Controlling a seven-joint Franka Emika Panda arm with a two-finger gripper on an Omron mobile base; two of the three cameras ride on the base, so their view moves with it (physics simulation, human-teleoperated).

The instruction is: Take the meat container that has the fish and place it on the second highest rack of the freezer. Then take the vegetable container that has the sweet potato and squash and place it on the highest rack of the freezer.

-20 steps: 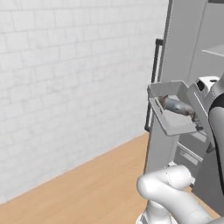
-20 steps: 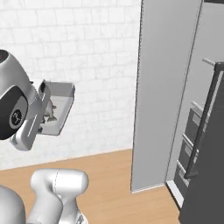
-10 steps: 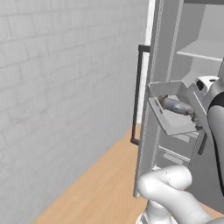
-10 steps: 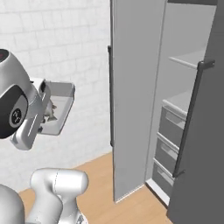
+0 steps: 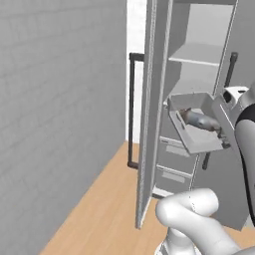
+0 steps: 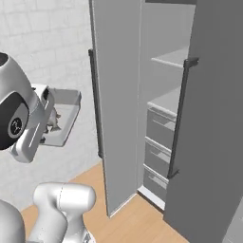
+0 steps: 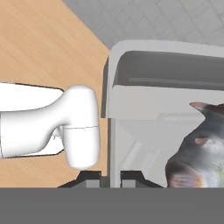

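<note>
Here the jaws grip the shallow grey meat container [image 5: 199, 133], tilted, with its silver-grey fish [image 5: 200, 120] inside.

- No text, label, brand, number or sign can be read in any of the views.
- The freezer [image 6: 121, 95] door and its pale shelves are seen as plain grey, with no lettering or badge.
- The meat container [image 5: 196, 127] is seen as unmarked grey on its walls and floor; no sticker or print is made out.
- The white brick wall [image 6: 45, 47] and the wooden floor [image 5: 107, 209] carry no writing.
</note>
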